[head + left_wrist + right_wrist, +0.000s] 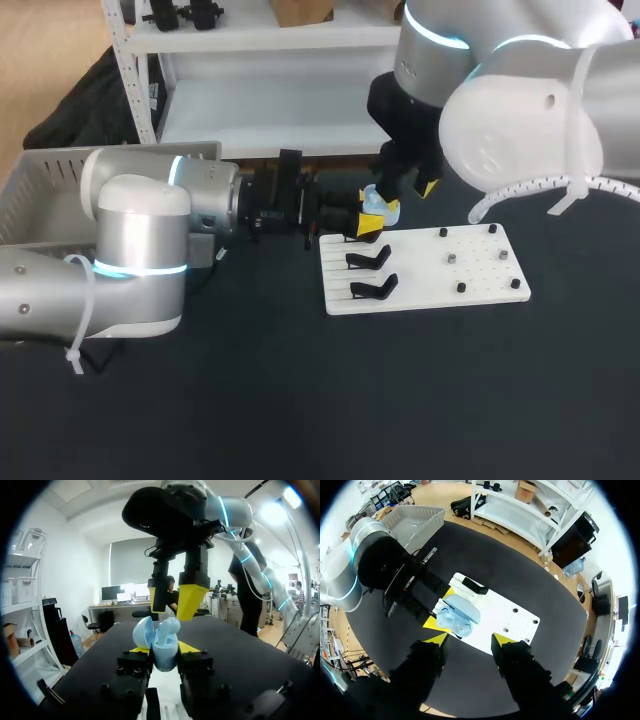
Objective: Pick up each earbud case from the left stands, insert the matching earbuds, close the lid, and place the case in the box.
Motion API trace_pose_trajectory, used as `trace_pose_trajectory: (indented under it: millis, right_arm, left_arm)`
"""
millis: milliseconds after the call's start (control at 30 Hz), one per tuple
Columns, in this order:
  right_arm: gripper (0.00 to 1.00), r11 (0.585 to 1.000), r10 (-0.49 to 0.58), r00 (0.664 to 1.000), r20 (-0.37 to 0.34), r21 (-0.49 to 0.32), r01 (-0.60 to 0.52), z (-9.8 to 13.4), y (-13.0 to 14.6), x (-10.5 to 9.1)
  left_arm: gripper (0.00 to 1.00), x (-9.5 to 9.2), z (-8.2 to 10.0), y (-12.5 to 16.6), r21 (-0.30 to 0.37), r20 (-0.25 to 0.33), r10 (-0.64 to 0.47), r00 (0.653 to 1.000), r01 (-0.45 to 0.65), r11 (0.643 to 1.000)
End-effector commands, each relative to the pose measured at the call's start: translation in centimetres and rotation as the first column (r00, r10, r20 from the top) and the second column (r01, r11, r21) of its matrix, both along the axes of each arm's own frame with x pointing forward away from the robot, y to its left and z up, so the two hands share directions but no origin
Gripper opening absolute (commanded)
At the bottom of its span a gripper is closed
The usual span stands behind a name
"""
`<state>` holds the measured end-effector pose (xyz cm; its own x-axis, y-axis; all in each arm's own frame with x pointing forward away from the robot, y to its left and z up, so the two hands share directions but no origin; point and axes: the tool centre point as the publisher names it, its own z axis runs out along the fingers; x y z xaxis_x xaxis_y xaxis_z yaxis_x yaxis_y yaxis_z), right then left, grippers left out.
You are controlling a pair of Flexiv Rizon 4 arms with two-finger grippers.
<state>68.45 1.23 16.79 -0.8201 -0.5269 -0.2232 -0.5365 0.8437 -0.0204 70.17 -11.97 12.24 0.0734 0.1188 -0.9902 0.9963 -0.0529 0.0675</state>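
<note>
A light blue earbud case [375,203] with its lid open is held over the back left corner of the white board [480,270]. My left gripper [370,218] is shut on it from two sides. In the left wrist view the case [162,640] stands upright between the yellow tips, lid tilted back. My right gripper [408,195] hangs just above it, pointing down, open with nothing between its fingers. From the right wrist view the case [457,615] lies ahead of my right gripper [470,639], its two wells showing. Black stands [370,260] line the board's left side.
Small dark pegs and pieces [452,258] dot the board's right half. A grey basket [50,190] sits at the table's far left, behind my left arm. Dark tabletop stretches in front of the board.
</note>
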Motion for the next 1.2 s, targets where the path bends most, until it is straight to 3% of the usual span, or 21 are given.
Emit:
trace_pose_trajectory:
  millis: [33, 700, 767, 900, 1200]
  right_arm:
    - [0.54, 1.0, 0.002, 1.0, -0.004, 0.0, -0.002, 0.0, 0.2, 0.4]
    - [0.6, 1.0, 0.016, 1.0, 0.004, 0.011, -0.016, 0.5, 0.6, 0.7]
    - [0.66, 1.0, 0.008, 1.0, 0.01, 0.018, -0.009, 0.9, 0.4, 0.8]
    - [0.99, 0.999, -0.007, 0.999, 0.032, 0.04, 0.006, 1.7, -0.1, 1.5]
    - [1.0, 0.997, -0.05, 0.996, 0.08, 0.065, 0.045, 2.9, -0.7, 5.3]
  left_arm:
    - [0.0, -0.1, 0.0, 0.0, 0.001, 0.001, 0.004, 1.0, -0.004, 1.0]
    - [0.0, -0.1, 0.0, 0.0, 0.001, 0.001, 0.004, 1.0, -0.004, 1.0]
    - [0.0, -0.1, 0.0, 0.0, 0.001, 0.001, 0.004, 1.0, -0.004, 1.0]
    - [0.0, -0.1, 0.0, 0.0, 0.001, 0.001, 0.004, 1.0, -0.004, 1.0]
    - [0.0, -0.1, 0.0, 0.0, 0.001, 0.001, 0.004, 1.0, -0.004, 1.0]
